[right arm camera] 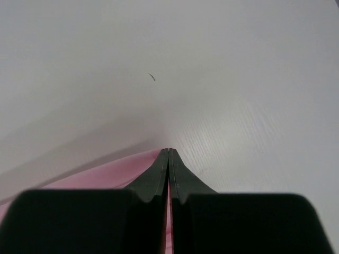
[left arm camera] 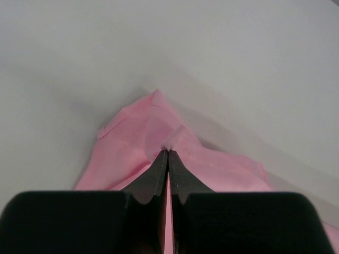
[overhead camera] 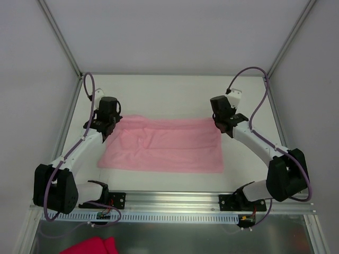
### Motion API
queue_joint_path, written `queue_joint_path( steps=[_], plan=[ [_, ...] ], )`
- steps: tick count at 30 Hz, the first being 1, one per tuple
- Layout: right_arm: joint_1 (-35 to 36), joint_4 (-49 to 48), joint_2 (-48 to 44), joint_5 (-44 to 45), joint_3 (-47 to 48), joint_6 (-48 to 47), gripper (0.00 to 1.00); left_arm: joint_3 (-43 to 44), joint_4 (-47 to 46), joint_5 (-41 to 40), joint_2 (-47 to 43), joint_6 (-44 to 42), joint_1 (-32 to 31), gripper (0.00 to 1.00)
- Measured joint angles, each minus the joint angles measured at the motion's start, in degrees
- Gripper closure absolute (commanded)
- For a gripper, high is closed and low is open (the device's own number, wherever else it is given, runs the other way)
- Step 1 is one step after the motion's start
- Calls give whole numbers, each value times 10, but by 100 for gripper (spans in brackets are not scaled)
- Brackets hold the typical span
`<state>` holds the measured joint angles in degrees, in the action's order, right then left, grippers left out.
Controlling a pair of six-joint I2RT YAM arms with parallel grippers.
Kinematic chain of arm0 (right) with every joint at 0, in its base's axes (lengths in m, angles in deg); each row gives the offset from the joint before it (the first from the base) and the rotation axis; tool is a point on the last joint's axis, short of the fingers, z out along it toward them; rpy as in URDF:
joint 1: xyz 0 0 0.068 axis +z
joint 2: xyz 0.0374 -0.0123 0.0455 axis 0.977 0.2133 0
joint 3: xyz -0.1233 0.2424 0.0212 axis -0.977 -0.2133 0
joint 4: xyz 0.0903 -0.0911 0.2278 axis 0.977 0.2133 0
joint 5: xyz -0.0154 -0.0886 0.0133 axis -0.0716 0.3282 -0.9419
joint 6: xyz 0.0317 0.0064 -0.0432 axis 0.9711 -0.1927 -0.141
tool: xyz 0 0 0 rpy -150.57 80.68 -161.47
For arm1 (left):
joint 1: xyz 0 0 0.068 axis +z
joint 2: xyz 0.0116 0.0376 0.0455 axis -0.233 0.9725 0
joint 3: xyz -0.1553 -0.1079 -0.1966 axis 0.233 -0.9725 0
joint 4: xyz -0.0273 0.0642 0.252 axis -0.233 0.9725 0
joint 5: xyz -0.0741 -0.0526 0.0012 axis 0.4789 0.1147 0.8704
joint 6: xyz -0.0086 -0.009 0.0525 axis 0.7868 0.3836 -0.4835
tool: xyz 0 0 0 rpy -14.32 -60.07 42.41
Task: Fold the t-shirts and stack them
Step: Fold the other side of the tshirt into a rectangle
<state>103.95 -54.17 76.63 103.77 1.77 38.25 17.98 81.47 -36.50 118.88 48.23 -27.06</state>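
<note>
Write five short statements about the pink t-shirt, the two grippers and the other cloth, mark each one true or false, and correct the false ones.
1. The pale pink t-shirt lies spread on the white table. True.
2. The left gripper hangs open above the t-shirt. False: it is shut on the t-shirt's fabric at a far corner.
3. The right gripper is shut on the t-shirt's other far corner. True.
4. The t-shirt is folded into a small square. False: it lies wide, reaching from one gripper to the other.
5. A deep magenta cloth lies at the near edge by the left arm's base, apart from the t-shirt. True.
</note>
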Motion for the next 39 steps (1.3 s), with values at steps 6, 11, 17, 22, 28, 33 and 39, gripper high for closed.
queue_joint_path(
  steps=[6, 11, 17, 22, 28, 33, 39],
  plan=[
    [1, -9, 8, 1, 6, -41, 99, -1, 2, -5, 0, 0, -2, 100],
    [3, -39, 47, 0, 16, -80, 99, -1, 3, -5, -2, 1, -3, 100],
    [16, -78, 52, 3, 2, -103, 99, -5, 9, -5, -13, 4, -4, 100],
    [41, -91, 16, 28, -50, -103, 99, -28, 17, -7, -35, 18, -11, 100],
    [64, -64, -19, 65, -71, -78, 99, -74, 34, -7, -89, 32, -16, 100],
    [94, -26, -23, 92, -73, -54, 99, -92, 40, -7, -100, 44, -28, 100],
    [112, 29, -23, 107, -73, -23, 99, -118, 47, -9, -101, 60, -38, 100]
  ],
)
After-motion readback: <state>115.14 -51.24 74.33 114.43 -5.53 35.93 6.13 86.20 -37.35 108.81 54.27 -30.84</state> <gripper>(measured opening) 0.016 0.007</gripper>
